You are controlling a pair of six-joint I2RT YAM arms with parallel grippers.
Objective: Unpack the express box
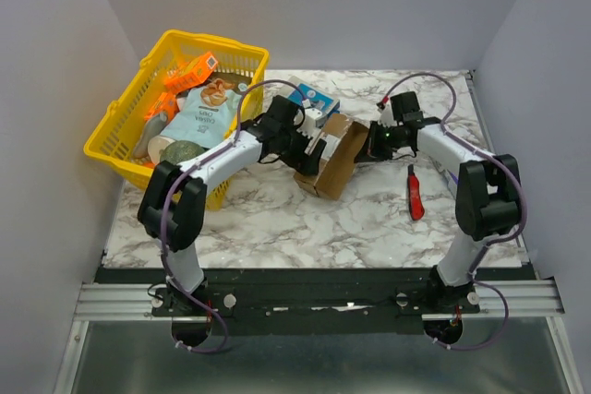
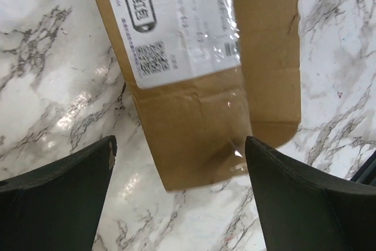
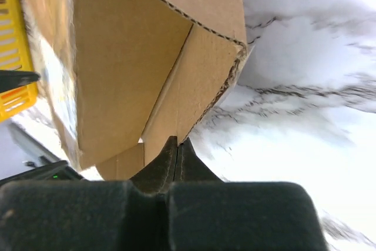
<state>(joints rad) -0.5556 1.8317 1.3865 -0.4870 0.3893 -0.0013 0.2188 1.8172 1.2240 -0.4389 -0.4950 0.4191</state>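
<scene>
The express box (image 1: 334,159), brown cardboard with a white label, lies slantwise on the marble table between both arms. My left gripper (image 1: 310,140) hovers over its labelled face, jaws wide open. In the left wrist view the box's end (image 2: 194,121) sits between and beyond the two dark fingers (image 2: 64,198), untouched, with the left gripper (image 2: 179,140) open. My right gripper (image 1: 369,142) is at the box's right end. In the right wrist view it (image 3: 178,140) is shut, tips pinched at the edge of an opened flap of the box (image 3: 117,74).
A yellow basket (image 1: 129,126) full of packaged goods stands at the back left, close behind the left arm. A small blue-and-white box (image 1: 314,97) lies just behind the carton. A red-handled tool (image 1: 415,193) lies on the table near the right arm.
</scene>
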